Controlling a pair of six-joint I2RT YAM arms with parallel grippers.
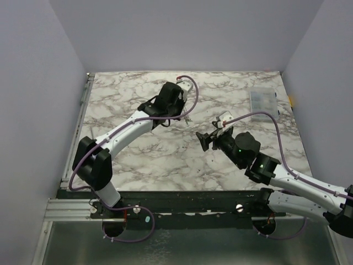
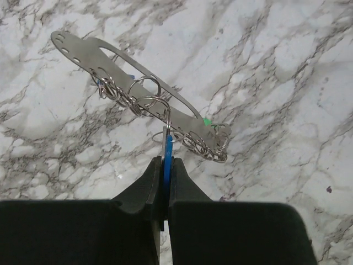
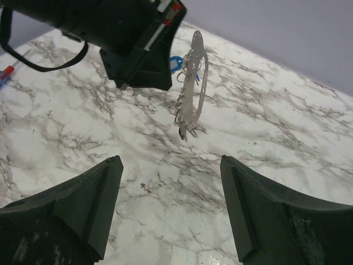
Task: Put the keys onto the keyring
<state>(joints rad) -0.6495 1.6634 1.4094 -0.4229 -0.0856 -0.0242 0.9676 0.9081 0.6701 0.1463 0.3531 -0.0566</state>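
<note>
My left gripper [image 2: 167, 165] is shut on the blue head of a key [image 2: 167, 150], seen edge-on between the fingers. From that key's small ring hangs the keyring [image 2: 138, 83], a flat silvery elongated oval with a long slot. It is held off the marble with several small rings and chain links on it. A green key head [image 2: 207, 121] peeks out behind its right end. In the right wrist view the keyring [image 3: 197, 83] hangs upright beside the left gripper [image 3: 144, 66], with the blue key [image 3: 175, 63] showing. My right gripper [image 3: 170, 161] is open and empty, facing the keyring from a short distance.
A clear plastic compartment box [image 1: 263, 101] lies at the back right of the marble table [image 1: 165, 160]. A screwdriver with a red-and-blue handle [image 3: 5, 74] lies at the left edge of the right wrist view. Grey walls surround the table.
</note>
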